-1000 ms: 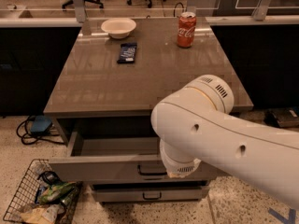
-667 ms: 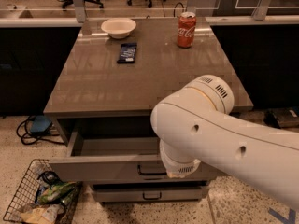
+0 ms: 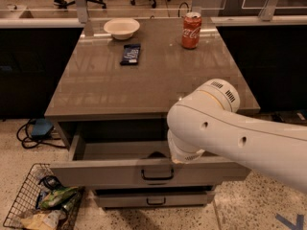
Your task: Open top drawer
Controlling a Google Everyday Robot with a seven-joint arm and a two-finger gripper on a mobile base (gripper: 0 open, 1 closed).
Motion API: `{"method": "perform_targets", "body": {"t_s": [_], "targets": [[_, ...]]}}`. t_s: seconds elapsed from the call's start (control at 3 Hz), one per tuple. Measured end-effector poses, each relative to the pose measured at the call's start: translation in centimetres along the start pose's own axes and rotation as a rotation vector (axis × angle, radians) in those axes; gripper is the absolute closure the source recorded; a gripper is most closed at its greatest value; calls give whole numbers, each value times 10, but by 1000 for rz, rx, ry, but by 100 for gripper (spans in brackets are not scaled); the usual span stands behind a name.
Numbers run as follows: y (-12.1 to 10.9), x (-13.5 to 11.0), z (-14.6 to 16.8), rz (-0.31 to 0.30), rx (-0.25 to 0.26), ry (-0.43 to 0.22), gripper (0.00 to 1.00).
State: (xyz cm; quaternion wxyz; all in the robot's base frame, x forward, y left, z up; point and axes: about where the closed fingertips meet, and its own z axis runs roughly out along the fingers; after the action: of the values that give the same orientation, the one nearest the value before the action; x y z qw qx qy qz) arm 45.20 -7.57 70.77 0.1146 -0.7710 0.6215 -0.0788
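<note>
our gripper [image 3: 156, 155] low centre, mostly hidden by arm [image 3: 230, 138], just above top drawer [image 3: 100, 171] handle [image 3: 157, 175]; we cannot tell its grip.

Arm [image 3: 230, 133] lower, rightward — drawer handle [image 3: 157, 174] bare

Glossy white plastic arm [image 3: 240, 138]; its white gripper [image 3: 156, 155] sits mostly hidden inside the matt grey top drawer [image 3: 96, 171]. Smooth, reflective grey tabletop [image 3: 144, 80]. Shiny metal can [image 3: 191, 30]. Metal wire basket [image 3: 19, 202].

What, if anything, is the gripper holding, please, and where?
Cannot be told: the gripper, mostly hidden by the arm, sits just behind the top drawer's front.
</note>
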Motion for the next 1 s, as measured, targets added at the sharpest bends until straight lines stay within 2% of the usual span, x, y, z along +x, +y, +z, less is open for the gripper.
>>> {"method": "perform_targets", "body": {"t_s": [0.33,0.67,1.0], "targets": [[-26,14,18,-11,67,-9,100],[-36,26,29,-1,90,-10,100],[-29,33,41,25,71,-13,100]]}}
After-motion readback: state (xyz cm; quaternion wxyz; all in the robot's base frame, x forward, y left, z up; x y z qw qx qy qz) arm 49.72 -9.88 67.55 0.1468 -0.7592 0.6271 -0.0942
